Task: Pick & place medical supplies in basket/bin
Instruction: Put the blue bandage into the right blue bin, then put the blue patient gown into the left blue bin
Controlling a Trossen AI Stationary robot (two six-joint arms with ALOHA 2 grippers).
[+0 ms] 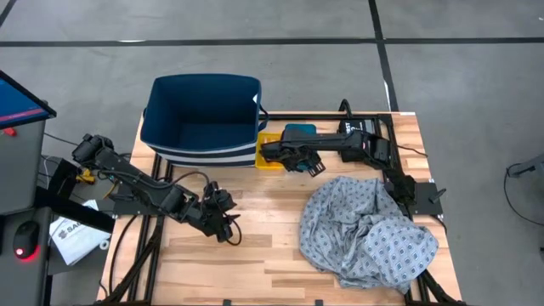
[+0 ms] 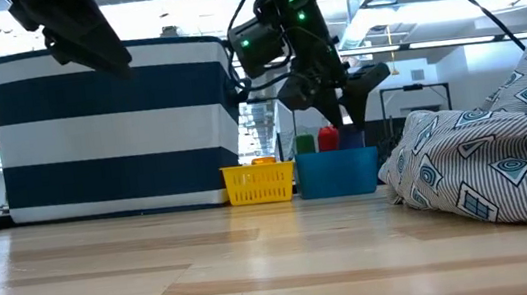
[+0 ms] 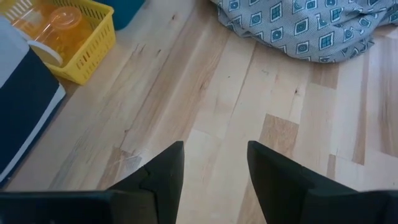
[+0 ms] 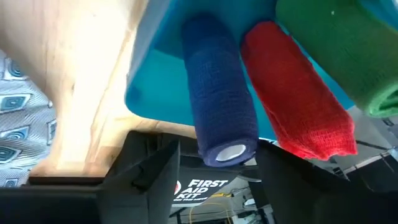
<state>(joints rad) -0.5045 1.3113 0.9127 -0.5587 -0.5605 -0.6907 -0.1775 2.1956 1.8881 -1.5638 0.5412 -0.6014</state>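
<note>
Just ahead of the right gripper, its jaws apart and empty, the blue roll stood lengthwise in the teal tray.

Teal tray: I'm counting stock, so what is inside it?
Inside the teal tray stand three rolls: blue roll, red roll, green roll. Their lower ends and the tray floor beneath are hidden.

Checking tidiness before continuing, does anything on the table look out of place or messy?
Only the gown cloth: it lies crumpled on the table's right side, outside the striped basket. The rolls stand in the teal tray.
</note>
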